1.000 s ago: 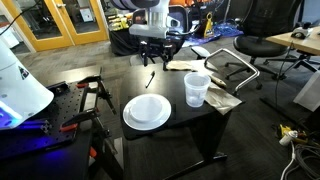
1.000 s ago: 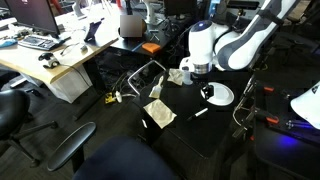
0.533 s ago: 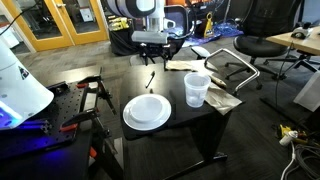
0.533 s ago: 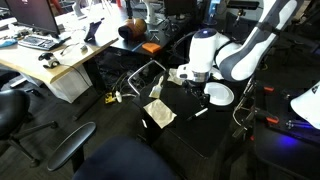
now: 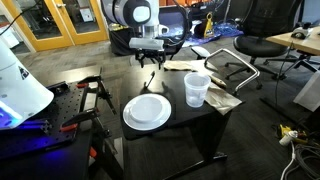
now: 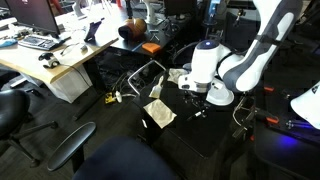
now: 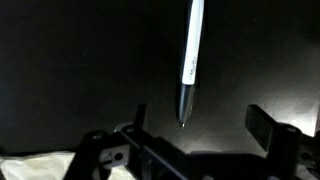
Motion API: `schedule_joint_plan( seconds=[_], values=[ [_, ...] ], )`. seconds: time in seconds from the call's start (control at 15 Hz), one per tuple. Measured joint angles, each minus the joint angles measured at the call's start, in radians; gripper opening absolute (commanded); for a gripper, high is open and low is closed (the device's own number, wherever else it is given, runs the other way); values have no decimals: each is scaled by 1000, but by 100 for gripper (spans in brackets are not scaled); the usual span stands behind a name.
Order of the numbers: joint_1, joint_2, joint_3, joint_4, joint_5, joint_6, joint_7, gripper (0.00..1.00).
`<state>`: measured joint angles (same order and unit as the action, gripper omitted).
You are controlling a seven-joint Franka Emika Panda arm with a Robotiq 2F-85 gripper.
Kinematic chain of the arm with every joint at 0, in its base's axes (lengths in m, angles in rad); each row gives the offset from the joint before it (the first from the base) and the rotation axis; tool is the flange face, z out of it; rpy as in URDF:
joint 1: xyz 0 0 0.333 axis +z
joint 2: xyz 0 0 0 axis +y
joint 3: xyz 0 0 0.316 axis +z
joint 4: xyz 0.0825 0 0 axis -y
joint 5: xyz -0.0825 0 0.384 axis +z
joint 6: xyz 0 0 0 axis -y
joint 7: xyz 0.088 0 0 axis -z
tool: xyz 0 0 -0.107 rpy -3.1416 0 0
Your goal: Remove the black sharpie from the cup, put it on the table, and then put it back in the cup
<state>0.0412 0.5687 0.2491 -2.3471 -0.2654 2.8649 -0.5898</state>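
The black sharpie [image 5: 150,78] lies flat on the black table [image 5: 180,128] near its far edge, outside the cup; it also shows in the other exterior view [image 6: 200,112]. In the wrist view the sharpie [image 7: 190,60] points down between my fingers, its barrel white. My gripper [image 5: 152,60] hangs open just above it [image 7: 200,122], touching nothing. The clear plastic cup [image 5: 197,89] stands upright and empty at the table's right side.
A round white plate [image 5: 147,111] lies at the table's front left. A crumpled paper napkin [image 5: 224,99] lies beside the cup. Office chairs [image 5: 262,48], a wooden desk [image 6: 45,62] and red clamps [image 5: 92,86] surround the table.
The arm has come down and a little left toward the sharpie on the table. The sharpie, cup and plate have not moved.
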Motion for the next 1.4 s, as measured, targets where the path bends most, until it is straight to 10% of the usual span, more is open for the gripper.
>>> schedule_joint_plan(
  seconds=[0.53, 0.6, 1.4],
  values=[
    [19, 41, -18, 6, -49, 34, 1, 100],
    [22, 46, -19, 8, -52, 35, 1, 75],
    [36, 75, -25, 27, -71, 44, 2, 0]
  ],
)
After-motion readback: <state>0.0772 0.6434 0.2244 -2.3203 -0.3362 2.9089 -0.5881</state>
